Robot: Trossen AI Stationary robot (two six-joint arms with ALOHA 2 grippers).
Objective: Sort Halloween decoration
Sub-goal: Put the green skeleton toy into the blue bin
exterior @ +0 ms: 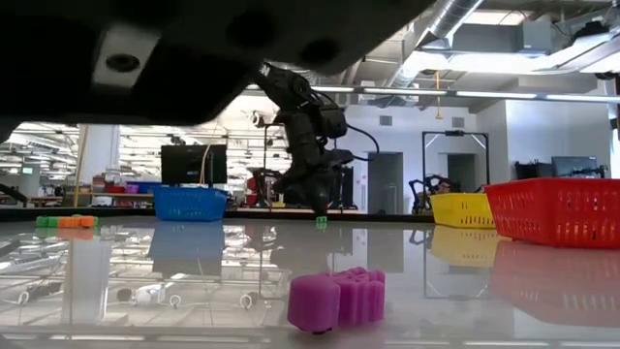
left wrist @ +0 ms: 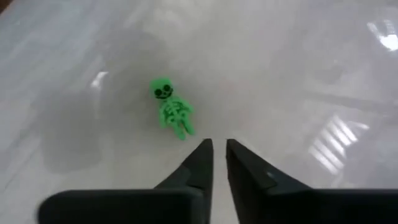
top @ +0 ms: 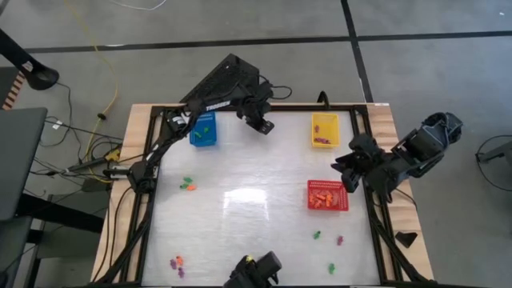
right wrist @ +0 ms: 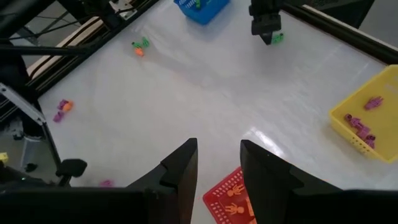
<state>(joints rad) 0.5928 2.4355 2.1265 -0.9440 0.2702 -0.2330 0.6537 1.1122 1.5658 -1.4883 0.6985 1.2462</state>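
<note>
Spreading across most of the high view, the glossy white table (top: 256, 216) is carrying everything else inside its dark frame. The left arm, bearing the white word "TROSSEN", is reaching from the far left corner toward the far middle, its left gripper (top: 265, 125) hanging low over the surface with its fingers (left wrist: 198, 163) drawn nearly together and holding nothing. A green skeleton piece (left wrist: 171, 110) is lying flat on the table just ahead of those tips, apart from them. The right arm is waiting folded at the right edge, its right gripper (right wrist: 215, 163) standing partly open and empty above the red basket (top: 328, 195).

That red basket is holding orange pieces near the right side. The yellow basket (top: 324, 130), far right, is holding purple figures (right wrist: 359, 123); the blue basket (top: 203, 128), far left, is holding green ones. Loose decorations are lying scattered: an orange-and-green cluster (top: 188, 185) on the left, purple-and-orange ones (top: 177, 262) at the near left, and small pieces (top: 327, 238) at the near right. In the low view a purple piece (exterior: 336, 298) is sitting closest.
</note>
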